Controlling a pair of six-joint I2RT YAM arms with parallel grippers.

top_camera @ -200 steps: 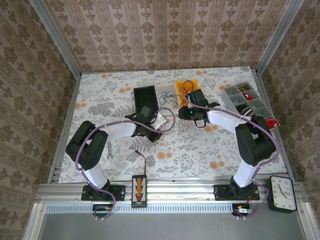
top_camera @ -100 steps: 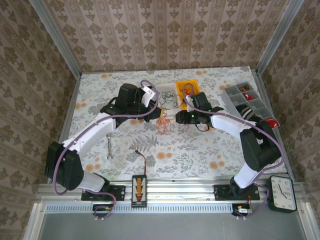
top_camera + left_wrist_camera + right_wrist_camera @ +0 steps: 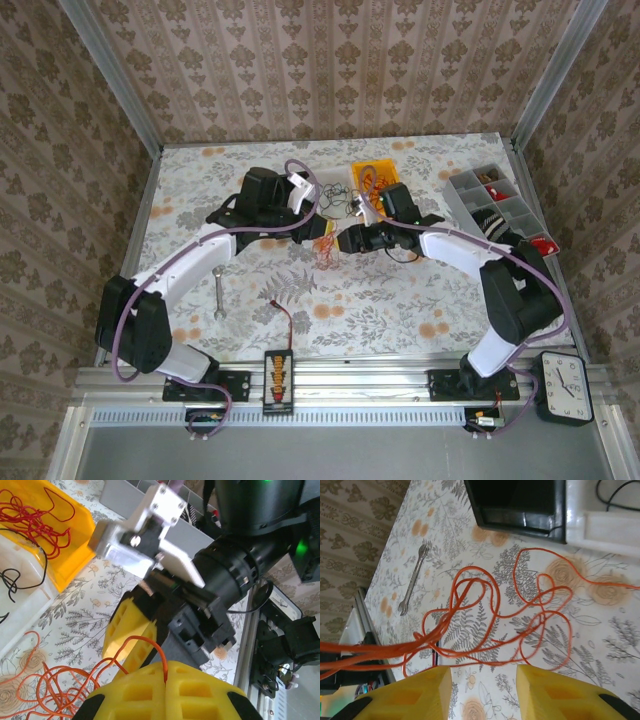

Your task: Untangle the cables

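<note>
1. Floral-printed tabletop carried the cables near its middle. They were a loose heap of thin orange loops lying between the two arms' tools (no real long axis, only curls crossing curls).
2. A few strands left the heap and ran off together toward the left gripper. In the left wrist view, one orange strand went straight into the seam between its yellow fingers, which were pressed together on it.
3. The left arm was therefore the nearer of the two, in contact with the tangle and pinching one strand of it.
4. The right gripper sat just beside the heap on the other side. In its own wrist view the loops spread on the table directly ahead of the fingertips and did not touch them.
5. Its fingers stood a moderate way apart, neither wide nor narrow, with bare tablecloth showing in the gap. It gripped nothing that I could see.
6. The coming move probably turned on this relation: the loose loops lay dead ahead of the right tool's gap, while the drawn-out strands led away toward the left edge of that view. The right tool would likely need to go forward and down onto a loop other than the pinched strand (a grab at several crossing loops could tighten the knot).
7. Further out lay a wrench, a black box and a yellow bin of red wires, only the wrench well apart from the heap.
</note>
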